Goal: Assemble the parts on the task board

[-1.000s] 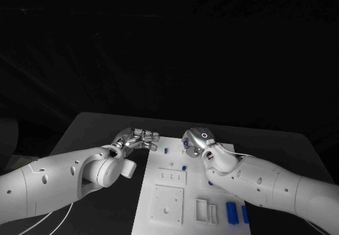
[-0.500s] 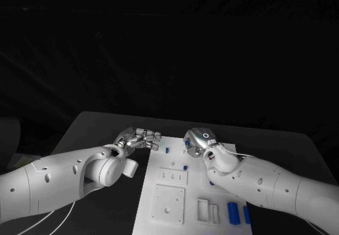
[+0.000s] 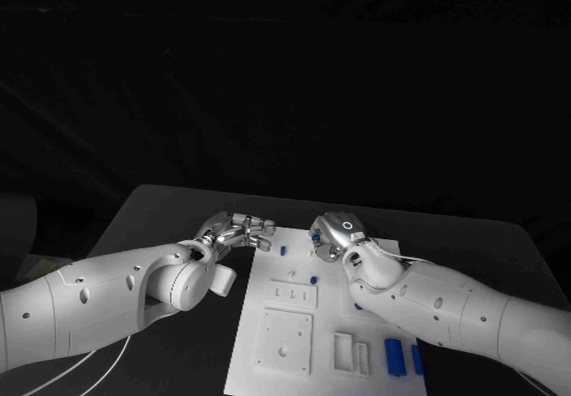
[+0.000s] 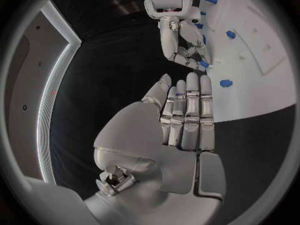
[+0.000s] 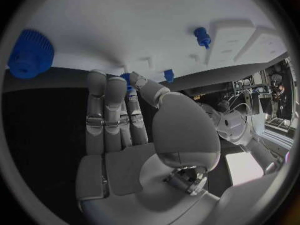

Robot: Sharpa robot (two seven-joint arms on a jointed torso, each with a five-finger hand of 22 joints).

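Parts of blue plastic lie scattered on the task board (image 3: 285,330), the white plate that runs down the middle of the black table (image 3: 167,216). Near the board's far edge a small blue part (image 3: 285,249) lies on the white surface, another (image 3: 312,281) sits a little nearer, just beside a raised white block, and a pair of longer blue parts (image 3: 394,356) lie side by side at the board's near right corner.

The right hand (image 3: 333,235) is at the board's far edge, its back turned up toward the head camera and its fingers curled downward. In its own wrist view the fingers (image 5: 105,110) lie close together and nearly straight, the thumb crossing toward them, and a small blue part (image 5: 127,78) shows right at the fingertips — it appears pinched there, though the contact itself is partly hidden. Also in that view, a blue gear-like part (image 5: 30,53) rests on the board by its edge, and a small blue peg (image 5: 201,36) stands on the white surface farther in.

The left hand (image 3: 238,233) hovers over the table just off the board's far left corner, close to the right hand but not touching it. In the left wrist view its fingers (image 4: 187,110) are extended side by side with nothing between them and the thumb — it holds nothing. The right hand's fingers (image 4: 184,47) appear there too, bent over the board's edge with a blue part (image 4: 204,64) at their tips.
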